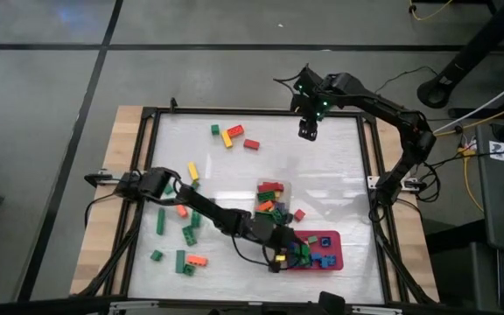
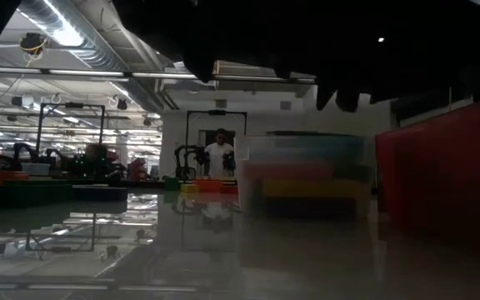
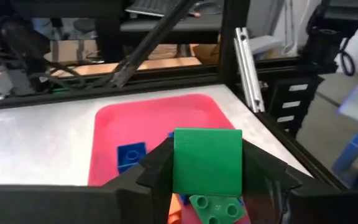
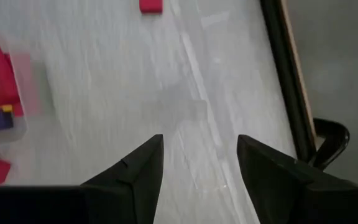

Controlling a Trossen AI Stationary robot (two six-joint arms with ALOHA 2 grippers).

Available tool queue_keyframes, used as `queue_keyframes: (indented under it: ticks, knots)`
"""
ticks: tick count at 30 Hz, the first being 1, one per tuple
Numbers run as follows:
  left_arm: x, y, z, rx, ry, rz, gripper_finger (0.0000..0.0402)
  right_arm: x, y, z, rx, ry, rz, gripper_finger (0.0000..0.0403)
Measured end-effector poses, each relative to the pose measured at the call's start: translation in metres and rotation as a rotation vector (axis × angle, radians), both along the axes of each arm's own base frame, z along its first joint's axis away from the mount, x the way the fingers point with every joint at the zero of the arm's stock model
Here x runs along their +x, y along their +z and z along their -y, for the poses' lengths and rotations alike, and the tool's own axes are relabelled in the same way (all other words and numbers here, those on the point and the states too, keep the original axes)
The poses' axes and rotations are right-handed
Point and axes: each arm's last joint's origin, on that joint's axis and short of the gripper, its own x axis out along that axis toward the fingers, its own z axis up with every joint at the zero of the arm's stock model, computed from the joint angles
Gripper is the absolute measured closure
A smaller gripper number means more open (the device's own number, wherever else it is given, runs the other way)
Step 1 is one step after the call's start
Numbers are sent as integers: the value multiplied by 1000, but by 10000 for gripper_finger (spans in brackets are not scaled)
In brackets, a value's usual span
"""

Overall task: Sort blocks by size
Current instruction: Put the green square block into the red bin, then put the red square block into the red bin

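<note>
- Blocks first: my left gripper [image 3: 207, 180] has a square green block [image 3: 207, 160] clamped between its two fingers, held above the red tray [image 3: 123, 124] at the near right of the table.
- Just under that held piece I see another green block [image 3: 215, 206], studs up, and a blue block [image 3: 131, 154] lying on the tray floor beside it.
- From above, the left gripper [image 1: 280, 254] sits at the tray's [image 1: 334, 238] left edge, with the arm stretched across the table from the left side.
- Next out is the clear tub [image 1: 284, 186], just behind the tray, holding red, green and yellow pieces; one red block [image 1: 299, 214] lies on the table between tub and tray.
- Loose green and orange blocks [image 1: 185, 234] are scattered on the left half of the table, under and beside the left arm.
- A small group sits near the far edge: green, yellow and a red block [image 1: 251, 144].
- My right gripper [image 4: 199, 163] hangs over bare table [image 4: 135, 81] near the far right corner, fingers apart with nothing between them.
- A person [image 2: 220, 155] stands well back in the room beyond the table.
</note>
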Motion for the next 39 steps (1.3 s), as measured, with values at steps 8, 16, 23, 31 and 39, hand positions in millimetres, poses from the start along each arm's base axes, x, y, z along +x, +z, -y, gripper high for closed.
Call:
queue_keyframes:
  ticks: [8,16,23,31,39]
  knots:
    - [1,-1,-3,-2,130,-25,209,-3,-1,-3,38,7,-26,201]
    - [-13,32,-16,78,141,-179,175,-11,-3,-19,294,-31,-65,200]
    - [-61,101,-60,209,183,-377,184,-10,-12,-63,383,52,-16,200]
    - [-126,145,-131,283,314,-342,185,-5,-45,-121,407,173,-85,201]
    - [-167,134,-190,293,473,-388,185,7,-81,-163,225,377,-98,201]
